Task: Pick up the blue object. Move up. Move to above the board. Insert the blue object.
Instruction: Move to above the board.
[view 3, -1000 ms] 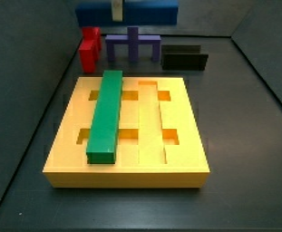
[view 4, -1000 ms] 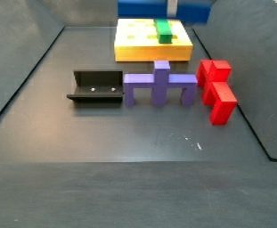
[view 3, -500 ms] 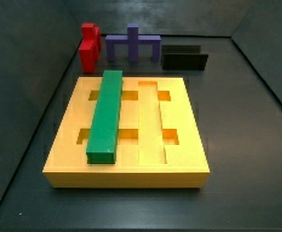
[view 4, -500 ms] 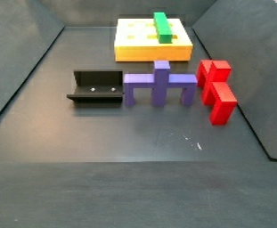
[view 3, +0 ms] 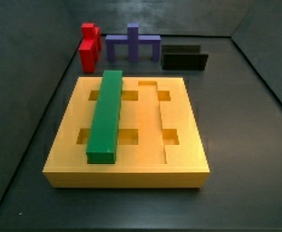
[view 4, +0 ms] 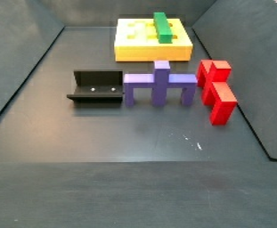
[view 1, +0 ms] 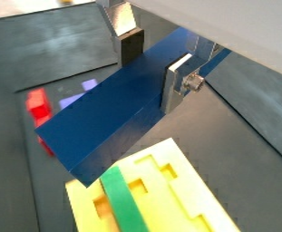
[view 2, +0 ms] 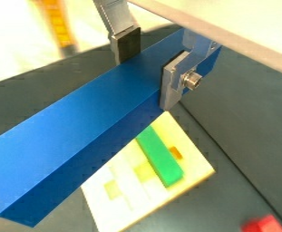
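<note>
Gripper (view 1: pixel 150 62) now out of both side views, pinching the blue object (view 1: pixel 125 109), seemingly above the board (view 1: pixel 186 195).

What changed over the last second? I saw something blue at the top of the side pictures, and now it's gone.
The blue object rose out of both side views, carried upward. The hand is shut on it in both wrist views, high over the board. The green bar, purple piece, red piece and fixture stayed where they were.
</note>
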